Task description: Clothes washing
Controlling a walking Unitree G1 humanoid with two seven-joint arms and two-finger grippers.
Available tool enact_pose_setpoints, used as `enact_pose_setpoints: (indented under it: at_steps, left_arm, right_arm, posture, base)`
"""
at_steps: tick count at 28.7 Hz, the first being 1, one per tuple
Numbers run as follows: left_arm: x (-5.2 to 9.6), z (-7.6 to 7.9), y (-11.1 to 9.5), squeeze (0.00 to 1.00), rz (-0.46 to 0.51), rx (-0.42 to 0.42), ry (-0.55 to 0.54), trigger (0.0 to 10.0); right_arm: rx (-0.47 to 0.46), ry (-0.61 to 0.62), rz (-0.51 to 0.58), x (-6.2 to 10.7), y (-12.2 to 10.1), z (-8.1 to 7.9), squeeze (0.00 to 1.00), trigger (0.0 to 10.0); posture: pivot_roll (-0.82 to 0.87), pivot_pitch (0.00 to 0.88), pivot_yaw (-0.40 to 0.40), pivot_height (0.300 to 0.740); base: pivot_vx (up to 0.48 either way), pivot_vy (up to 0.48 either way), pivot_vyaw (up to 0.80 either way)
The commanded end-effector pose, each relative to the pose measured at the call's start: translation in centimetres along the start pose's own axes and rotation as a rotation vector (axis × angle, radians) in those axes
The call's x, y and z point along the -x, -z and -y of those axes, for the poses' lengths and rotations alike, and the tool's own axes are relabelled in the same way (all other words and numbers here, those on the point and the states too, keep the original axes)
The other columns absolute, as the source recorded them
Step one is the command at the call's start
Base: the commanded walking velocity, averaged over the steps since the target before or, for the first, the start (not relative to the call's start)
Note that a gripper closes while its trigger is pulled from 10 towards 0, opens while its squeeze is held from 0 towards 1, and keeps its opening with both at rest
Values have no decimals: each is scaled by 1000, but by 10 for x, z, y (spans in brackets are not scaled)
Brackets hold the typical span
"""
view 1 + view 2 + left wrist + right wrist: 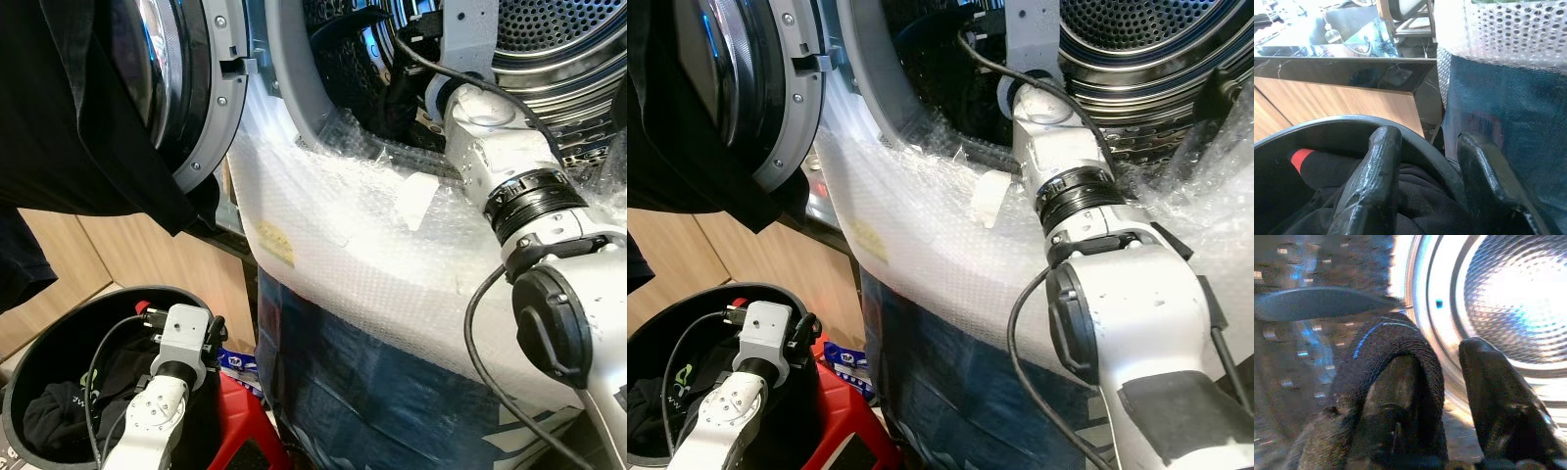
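Observation:
The washing machine's steel drum [558, 39] stands open, its round door [186, 88] swung out to the left. My right arm [509, 166] reaches through the opening. In the right wrist view the right gripper [1449, 396] is open inside the drum, with a dark garment [1396, 347] looped over one finger while the other finger [1493, 396] is bare. My left gripper [1425, 181] is open just above the black bucket [59, 323], which holds dark clothes [59, 416]. Nothing is between its fingers.
Bubble wrap [372, 245] covers the washer's front lip, with blue sheeting [372, 392] below it. A black garment [78, 117] hangs at the upper left in front of the door. A red stool [245, 431] stands between bucket and washer. Wooden cabinets [147, 264] lie behind.

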State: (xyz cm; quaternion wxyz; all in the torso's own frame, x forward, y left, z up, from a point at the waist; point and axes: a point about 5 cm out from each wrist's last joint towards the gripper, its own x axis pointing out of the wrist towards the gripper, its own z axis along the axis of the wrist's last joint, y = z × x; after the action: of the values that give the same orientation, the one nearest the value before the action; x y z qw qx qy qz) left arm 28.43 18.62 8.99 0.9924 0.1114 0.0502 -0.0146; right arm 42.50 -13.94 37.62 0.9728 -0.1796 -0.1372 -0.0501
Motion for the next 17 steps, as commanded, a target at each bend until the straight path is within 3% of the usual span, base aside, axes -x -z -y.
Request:
enact_pose_setpoints:
  at_steps: [1, 3, 7, 9, 10, 12, 13, 14, 15, 17]
  left_arm:
    - [2, 0, -2, 0, -3, 1, 7, 10000]
    - [1, 0, -1, 0, -8, 11, 8, 10000]
    - [1, -2, -3, 0, -3, 9, 10, 10000]
    - [2, -5, -1, 0, -11, 4, 4, 10000]
    - [1, -6, -2, 0, -11, 3, 5, 10000]
    - [1, -5, -2, 0, -9, 0, 8, 10000]
    - [1, -5, -3, 0, -7, -3, 9, 10000]
    - [1, -5, -4, 0, -5, -3, 11, 10000]
    - [1, -5, -4, 0, -5, -3, 11, 10000]
    - [0, -4, -5, 0, 0, -1, 14, 10000]
  right_arm:
    - [121, 37, -1, 1, 9, 5, 1000, 10000]
    - [241, 114, -24, 2, 21, 16, 1000, 10000]
    - [278, 189, -12, 2, 19, 31, 1000, 10000]
    - [298, 209, 29, 2, 11, 32, 1000, 10000]
    - [380, 225, 67, 2, 6, 30, 1000, 10000]
    - [425, 249, 91, 2, 4, 30, 1000, 10000]
    - [493, 263, 120, 2, 1, 29, 1000, 10000]
    - [657, 284, 206, 3, -8, 27, 1000, 10000]
    - [657, 284, 206, 3, -8, 27, 1000, 10000]
    - [827, 291, 309, 4, -17, 23, 1000, 10000]
  posture:
    - [156, 0, 40, 740]
    - [153, 0, 39, 740]
    - [163, 0, 31, 740]
    - [161, 0, 36, 740]
    - [160, 0, 38, 740]
    - [158, 0, 41, 740]
    - [157, 0, 42, 740]
    - [156, 0, 43, 740]
    - [156, 0, 43, 740]
    - [154, 0, 44, 740]
  base:
    - [0, 0, 0]
    - [0, 0, 0]
    - [0, 0, 0]
    - [0, 0, 0]
    - [0, 0, 0]
    - [0, 0, 0]
    - [0, 0, 0]
    - [0, 0, 0]
    - [0, 0, 0]
    - [0, 0, 0]
